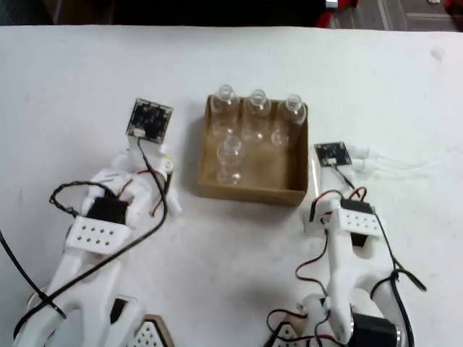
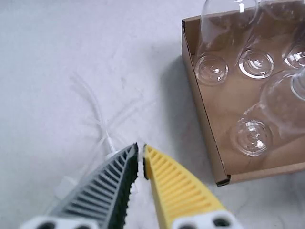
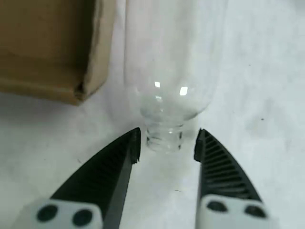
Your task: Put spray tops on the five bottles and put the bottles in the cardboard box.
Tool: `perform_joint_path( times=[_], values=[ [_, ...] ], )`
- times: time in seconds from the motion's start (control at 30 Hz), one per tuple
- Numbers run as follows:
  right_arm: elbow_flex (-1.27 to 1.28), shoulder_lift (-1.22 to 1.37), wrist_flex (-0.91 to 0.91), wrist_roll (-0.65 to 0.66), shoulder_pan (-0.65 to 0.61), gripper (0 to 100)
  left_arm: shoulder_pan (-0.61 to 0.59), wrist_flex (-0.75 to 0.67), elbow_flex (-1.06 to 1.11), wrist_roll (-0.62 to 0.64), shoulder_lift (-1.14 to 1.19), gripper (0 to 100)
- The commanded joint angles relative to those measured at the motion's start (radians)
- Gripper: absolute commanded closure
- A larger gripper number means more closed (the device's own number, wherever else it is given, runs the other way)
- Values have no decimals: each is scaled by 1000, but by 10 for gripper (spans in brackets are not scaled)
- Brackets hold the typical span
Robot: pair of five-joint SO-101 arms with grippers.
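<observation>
At the left of the table, the left gripper [image 2: 141,149] hangs low over the white tabletop [image 1: 87,65], its grey and yellow fingers pressed together at the tips with nothing visible between them. Just ahead of those tips lie clear spray tops [image 2: 102,126], their thin tubes crossing one another on the table.

To the right of them, in the middle of the table, sits the cardboard box [image 1: 249,194]. Four clear bottles stand upright inside it with open necks: three in a row along the far wall [image 1: 225,108] [image 1: 256,108] [image 1: 291,116], and one [image 1: 230,155] alone nearer the front, left of centre.

Right of the box, the right gripper [image 3: 167,138] is down at the table with its fingers spread apart. The fifth bottle [image 3: 171,62] lies on its side just beside the box's near corner, outside it. Its open neck points at the gripper and sits between the two fingertips, which do not touch it. Farther right, more pale spray tops [image 1: 369,165] with thin tubes lie on the table.
</observation>
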Motion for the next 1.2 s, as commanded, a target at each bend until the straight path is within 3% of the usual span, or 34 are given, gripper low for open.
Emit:
perform_joint_path(
  times=[0.0,0.3,0.57,0.8,0.9,1.03,1.17],
  values=[
    [-74,7,-35,-8,18,879,5,-23,-5,6,-35,972],
    [-80,5,-35,-11,18,878,5,-23,-5,6,-35,972],
    [-72,15,-91,-95,16,855,5,-23,-5,6,-35,972],
    [-40,5,-137,-92,19,980,5,-23,-5,6,-35,972],
    [-41,4,-136,-92,42,981,5,-23,-5,6,-35,972],
    [-40,-56,-119,-91,85,981,5,-23,-5,6,-35,972],
    [-41,-228,8,-89,87,981,5,-23,-6,11,-35,972]
  ],
)
